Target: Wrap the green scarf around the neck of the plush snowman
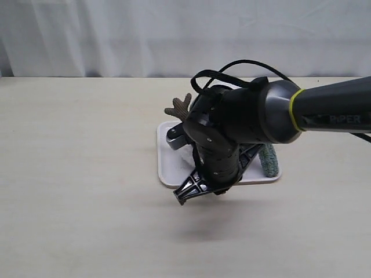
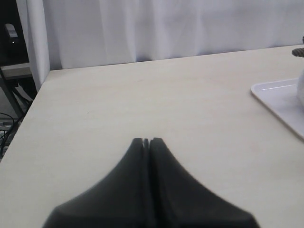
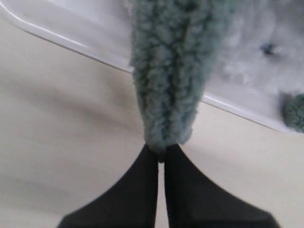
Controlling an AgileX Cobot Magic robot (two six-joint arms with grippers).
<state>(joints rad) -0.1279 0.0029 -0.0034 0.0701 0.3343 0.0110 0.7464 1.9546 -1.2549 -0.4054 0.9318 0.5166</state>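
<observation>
The green scarf (image 3: 166,71) is a fuzzy grey-green strip, and my right gripper (image 3: 161,151) is shut on its end, just off the tray's edge. From there it runs back over the plush snowman (image 3: 256,42), whose white fluff and one black dot show. A second scarf end (image 3: 295,111) lies beside it. In the exterior view my right arm covers most of the snowman; a brown twig arm (image 1: 178,107) sticks out behind it, and a stretch of scarf (image 1: 268,161) lies on the tray's right side. The right gripper (image 1: 181,198) hangs at the tray's front edge. My left gripper (image 2: 146,140) is shut and empty over bare table.
The white tray (image 1: 167,174) sits mid-table under the snowman; its corner (image 2: 280,97) shows in the left wrist view. A white curtain (image 1: 174,35) hangs behind the table's far edge. The table's left edge (image 2: 28,109) drops off near the left arm.
</observation>
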